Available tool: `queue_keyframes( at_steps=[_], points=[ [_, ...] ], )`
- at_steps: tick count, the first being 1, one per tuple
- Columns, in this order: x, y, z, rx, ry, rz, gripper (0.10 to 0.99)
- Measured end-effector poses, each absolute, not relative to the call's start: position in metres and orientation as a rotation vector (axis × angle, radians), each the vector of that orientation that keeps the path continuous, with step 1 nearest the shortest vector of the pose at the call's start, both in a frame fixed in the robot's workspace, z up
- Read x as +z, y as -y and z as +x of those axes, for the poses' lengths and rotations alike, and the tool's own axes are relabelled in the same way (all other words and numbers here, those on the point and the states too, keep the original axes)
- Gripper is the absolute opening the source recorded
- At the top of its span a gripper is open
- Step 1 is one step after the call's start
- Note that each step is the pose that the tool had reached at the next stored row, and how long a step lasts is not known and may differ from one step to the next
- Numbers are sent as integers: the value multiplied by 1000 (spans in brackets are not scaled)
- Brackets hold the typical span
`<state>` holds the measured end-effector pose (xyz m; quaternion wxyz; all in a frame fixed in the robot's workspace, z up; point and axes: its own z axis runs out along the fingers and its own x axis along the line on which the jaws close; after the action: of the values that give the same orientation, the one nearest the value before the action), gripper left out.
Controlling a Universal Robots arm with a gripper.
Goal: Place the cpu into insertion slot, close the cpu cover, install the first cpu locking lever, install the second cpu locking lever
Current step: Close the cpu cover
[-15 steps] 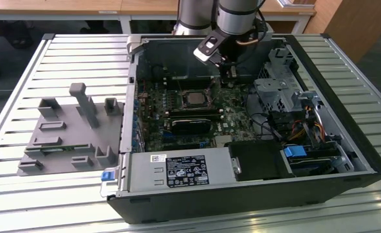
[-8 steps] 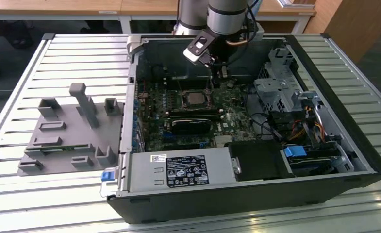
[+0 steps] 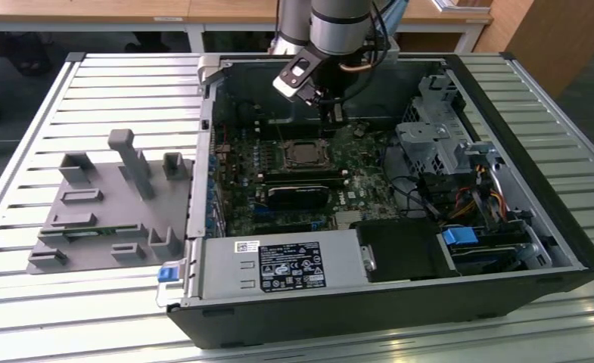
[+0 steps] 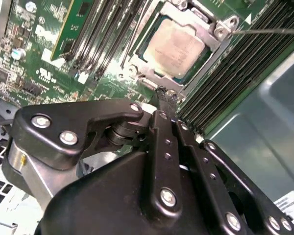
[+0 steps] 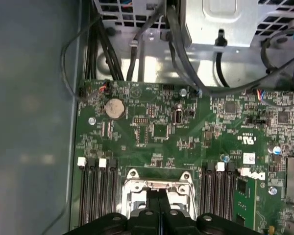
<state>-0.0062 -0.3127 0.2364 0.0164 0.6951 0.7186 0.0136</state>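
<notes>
Silver-beige cpu [image 4: 179, 44] sits in the insertion slot [image 4: 202, 61] under the lowered cpu cover [image 4: 219, 34], 1 locking lever [image 4: 269, 31] seemingly unlatched, with the gripper [image 4: 167, 95], fingers pressed together and empty, at the cover's edge.

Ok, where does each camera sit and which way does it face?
Exterior view: off the arm, high over the open case, looking down into it; arm and gripper show.
First wrist view: on the wrist, looking along the shut fingers across the board.
Second wrist view: on the wrist, looking past the gripper at the cpu.
Shared: both wrist views show the gripper tip by the cover.
</notes>
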Motion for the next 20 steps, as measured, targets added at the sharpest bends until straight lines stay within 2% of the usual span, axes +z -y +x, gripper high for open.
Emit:
queue_keyframes(
  at_steps=[20],
  points=[
    [234,312,-27,42,-2234,2161,106]
  ],
)
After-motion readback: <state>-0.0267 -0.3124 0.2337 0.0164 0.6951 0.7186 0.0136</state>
